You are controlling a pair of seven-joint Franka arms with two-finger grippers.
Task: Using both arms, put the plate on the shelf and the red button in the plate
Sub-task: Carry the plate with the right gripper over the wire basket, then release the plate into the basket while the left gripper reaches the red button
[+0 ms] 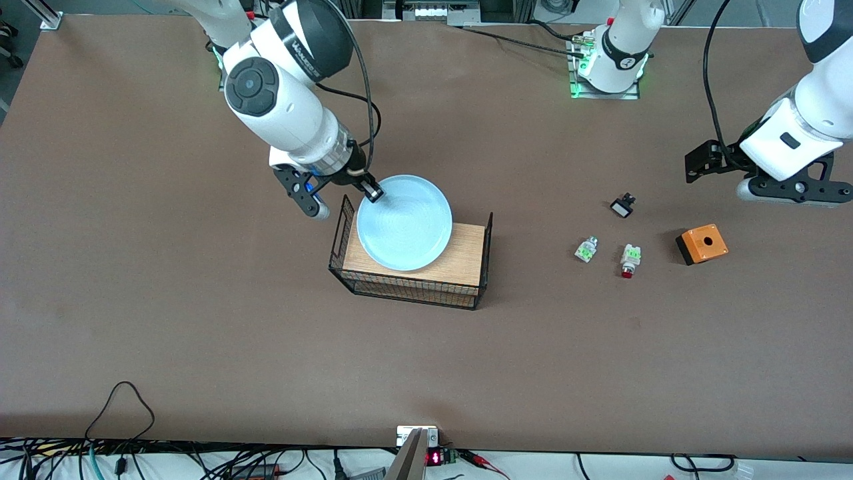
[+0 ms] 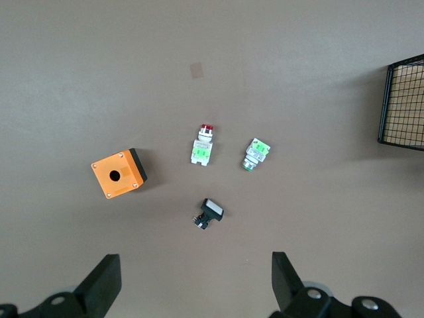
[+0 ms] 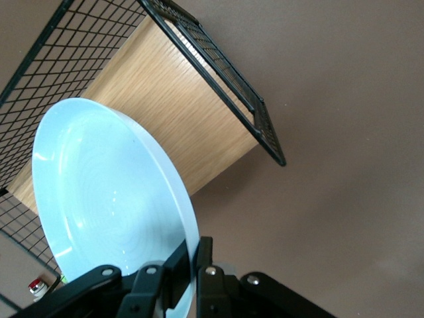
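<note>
The pale blue plate [image 1: 404,222] is held over the wooden top of a black wire rack [image 1: 478,267]. My right gripper [image 1: 372,193] is shut on the plate's rim at the edge toward the robots' bases; in the right wrist view its fingers [image 3: 179,262] pinch the plate [image 3: 109,205]. The red button [image 1: 630,259], whitish with a green patch and red cap, lies on the table toward the left arm's end; it also shows in the left wrist view [image 2: 203,146]. My left gripper [image 2: 197,281] is open and empty above the table, near the small parts.
A similar white-green part without a red cap [image 1: 586,249] lies beside the red button. A small black-and-white part [image 1: 622,205] lies farther from the front camera. An orange box with a round hole [image 1: 702,244] sits toward the left arm's end. Cables run along the table's near edge.
</note>
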